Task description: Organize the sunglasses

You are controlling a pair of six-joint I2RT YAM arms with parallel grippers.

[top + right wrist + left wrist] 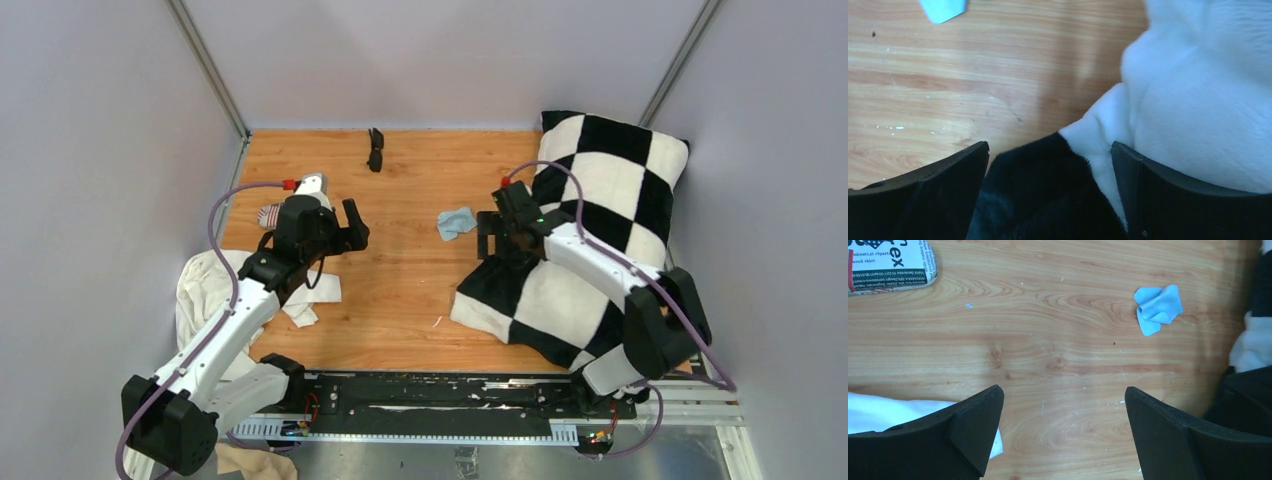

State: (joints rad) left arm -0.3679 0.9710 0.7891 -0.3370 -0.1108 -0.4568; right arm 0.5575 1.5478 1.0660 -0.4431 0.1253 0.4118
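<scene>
The sunglasses lie folded, small and black, at the far edge of the wooden table, away from both arms. My left gripper stands open over bare wood, with nothing between its fingers. My right gripper is open above the near-left edge of the checkered pillow; black and white plush shows between its spread fingers. The sunglasses appear in neither wrist view.
A crumpled light-blue cloth lies between the grippers. A case with newspaper print sits partly under the left arm. White cloth is heaped at the left edge. Grey walls enclose the table.
</scene>
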